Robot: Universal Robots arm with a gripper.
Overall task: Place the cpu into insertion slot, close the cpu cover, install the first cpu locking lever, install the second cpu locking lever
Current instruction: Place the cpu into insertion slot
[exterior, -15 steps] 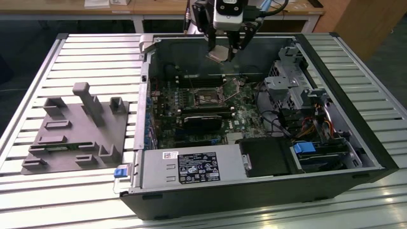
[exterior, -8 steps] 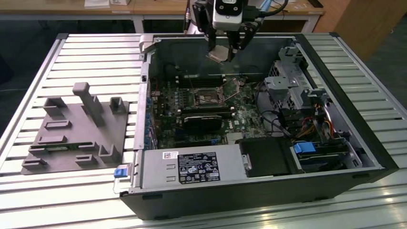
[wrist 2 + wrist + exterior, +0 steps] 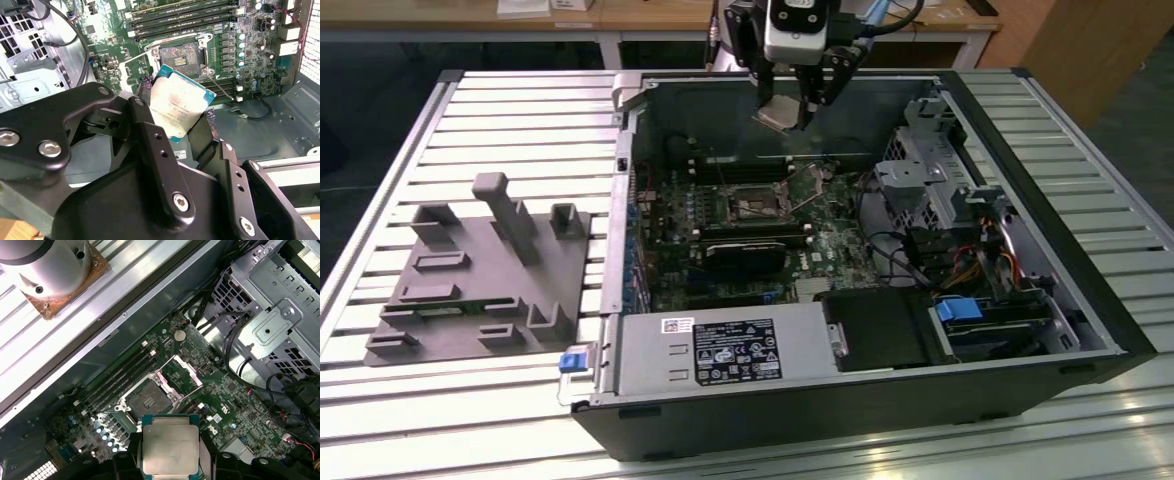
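Plainly the tool (image 3: 791, 104) clamps the cpu (image 3: 169, 445) midair

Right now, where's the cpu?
The cpu hangs clamped in the gripper, above the open case near its upper wall in the exterior view. In the first wrist view the empty socket lies on the motherboard below it.

The cpu (image 3: 169, 445) is silvery-grey, teal-edged; the motherboard (image 3: 235, 392) green.
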